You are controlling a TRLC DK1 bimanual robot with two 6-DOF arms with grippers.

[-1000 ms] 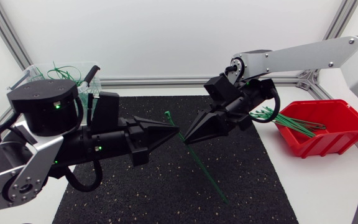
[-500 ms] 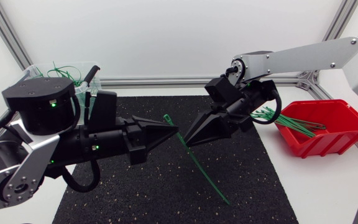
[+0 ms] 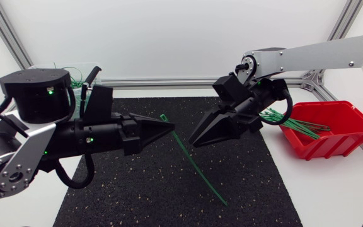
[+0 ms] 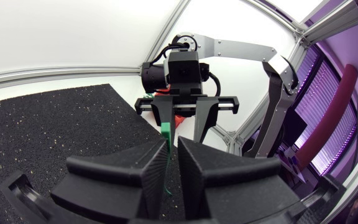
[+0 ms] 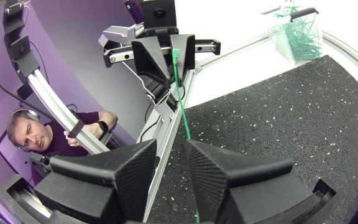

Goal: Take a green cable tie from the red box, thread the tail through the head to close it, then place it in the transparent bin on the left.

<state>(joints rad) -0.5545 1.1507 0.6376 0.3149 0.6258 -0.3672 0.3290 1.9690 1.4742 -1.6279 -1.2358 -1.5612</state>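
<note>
Right gripper [image 3: 193, 142] has let go of the long green plastic cable tie [image 3: 194, 167] since a second ago, and the strap has shifted toward 9 o'clock with the left gripper [image 3: 171, 127]. Tie is now pinched only between the left fingers, over the middle of the black speckled rubber mat [image 3: 137, 189]. Its head sticks out past the tips toward 11 o'clock and its tail slants down toward 5 o'clock. Right fingers stand slightly apart, tips just beside the strap at its 3 o'clock, not touching. Red plastic box [image 3: 323, 142] sits at 3 o'clock off the mat, with loose green ties [image 3: 288, 121] poking over its rim. Transparent plastic bin [image 5: 277, 38] is at 10 o'clock, more ties inside.
</note>
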